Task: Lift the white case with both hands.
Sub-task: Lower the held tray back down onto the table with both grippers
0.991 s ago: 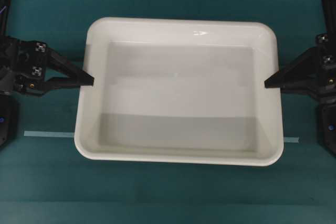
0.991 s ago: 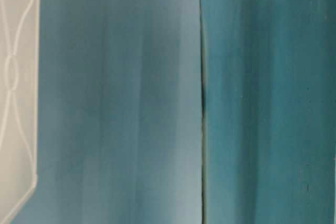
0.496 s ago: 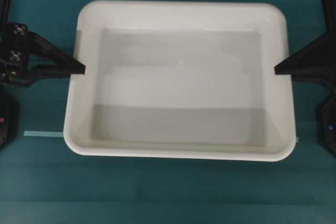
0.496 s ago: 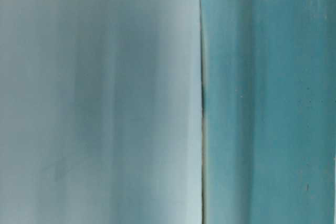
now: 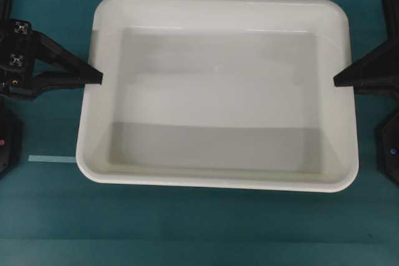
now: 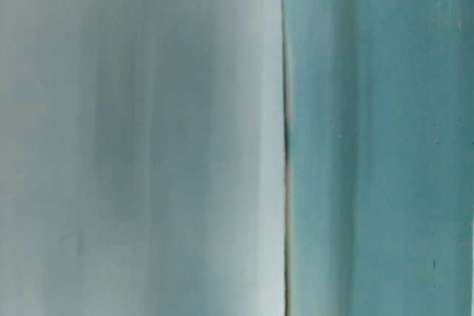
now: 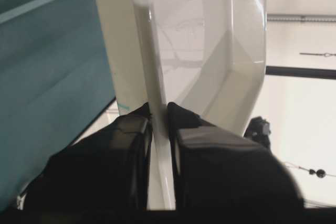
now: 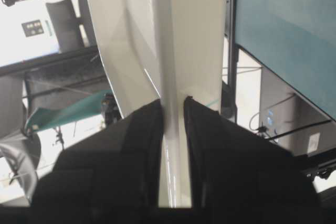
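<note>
The white case (image 5: pixel 218 91) is a large shallow white tray that fills the middle of the overhead view, held up off the teal table. My left gripper (image 5: pixel 98 78) is shut on its left rim. In the left wrist view the two black jaws of the left gripper (image 7: pixel 159 109) pinch the white rim (image 7: pixel 157 77) between them. My right gripper (image 5: pixel 336 81) is shut on the right rim. In the right wrist view the right gripper (image 8: pixel 172 102) clamps the rim (image 8: pixel 165 51) the same way. The table-level view shows a blurred pale surface on the left and a teal band on the right.
The teal table (image 5: pixel 199 235) lies below the case. A thin pale tape strip (image 5: pixel 53 158) shows at the left, partly hidden by the case. Black arm bases stand at the far left (image 5: pixel 6 141) and far right (image 5: pixel 389 154) edges.
The case looks larger and sits higher in the overhead view: both grippers have raised it from the table, still shut on its rims. The left of the table-level view has turned pale.
</note>
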